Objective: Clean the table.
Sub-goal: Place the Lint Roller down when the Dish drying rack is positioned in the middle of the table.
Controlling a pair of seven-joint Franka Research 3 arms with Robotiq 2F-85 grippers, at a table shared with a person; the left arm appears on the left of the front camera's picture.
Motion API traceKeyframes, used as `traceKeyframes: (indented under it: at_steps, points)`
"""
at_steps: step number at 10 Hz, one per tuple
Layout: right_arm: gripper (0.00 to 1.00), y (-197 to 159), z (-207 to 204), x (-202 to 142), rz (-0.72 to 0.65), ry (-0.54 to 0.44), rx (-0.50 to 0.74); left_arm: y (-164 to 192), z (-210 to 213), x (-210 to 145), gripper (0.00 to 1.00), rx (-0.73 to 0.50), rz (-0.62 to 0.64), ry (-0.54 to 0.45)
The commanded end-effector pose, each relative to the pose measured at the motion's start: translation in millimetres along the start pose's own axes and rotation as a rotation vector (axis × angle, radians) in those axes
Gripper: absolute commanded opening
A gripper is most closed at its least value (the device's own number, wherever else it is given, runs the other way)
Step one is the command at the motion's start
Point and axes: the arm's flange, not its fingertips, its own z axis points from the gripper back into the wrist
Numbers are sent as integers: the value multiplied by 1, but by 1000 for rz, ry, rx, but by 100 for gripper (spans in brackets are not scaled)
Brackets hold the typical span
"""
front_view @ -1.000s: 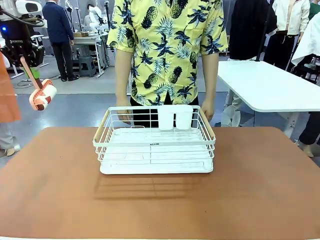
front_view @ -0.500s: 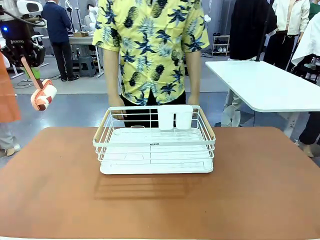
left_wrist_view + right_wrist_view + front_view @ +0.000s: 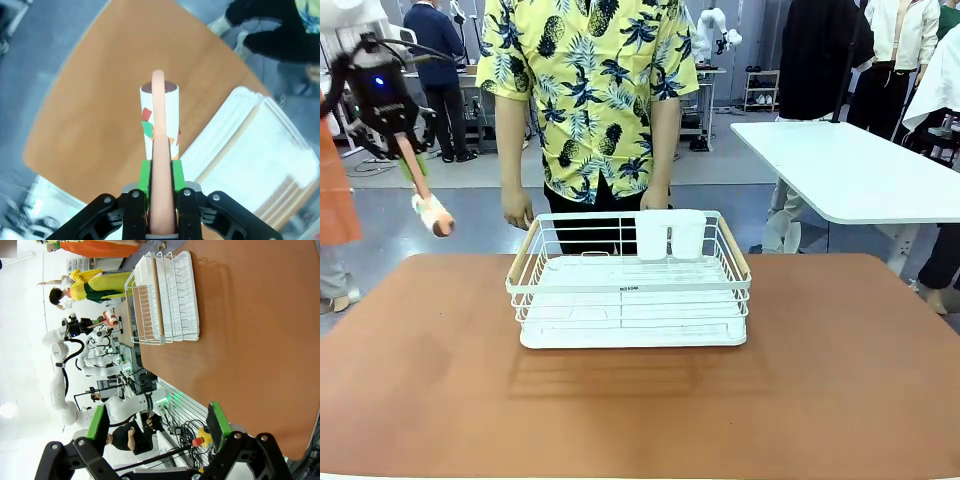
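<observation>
— terracotta surface (image 3: 840, 380) spreads wide across the front view; what sits on it?
— a white wire dish rack (image 3: 630, 290) with two white cups (image 3: 669, 236), near the far edge. a person in a pineapple shirt (image 3: 585, 80) stands behind it, hands hanging just above the rack's back rail.
— and the left pincer (image 3: 161, 200)?
— clamped tight on the peach handle of a lint roller (image 3: 159, 120), held in the air over the surface's left corner.
— the right pincer (image 3: 157, 427)?
— jaws spread wide, nothing between them, above the surface.
</observation>
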Motion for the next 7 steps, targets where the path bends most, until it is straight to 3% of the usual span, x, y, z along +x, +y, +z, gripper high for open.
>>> traceKeyframes:
  at_steps: [1, 3, 4, 7]
  points:
    - [100, 3, 0, -1, 3, 0, -2, -1, -28, -1, 19, -270, 516, -177]
    - [100, 3, 0, -1, 3, 0, -2, 3, -56, 1, 19, -395, 597, -180]
    - [100, 3, 0, -1, 3, 0, -2, 8, -67, 6, 19, -472, 656, -236]
    - [100, 3, 0, -1, 3, 0, -2, 16, -93, 7, 19, -448, 684, -282]
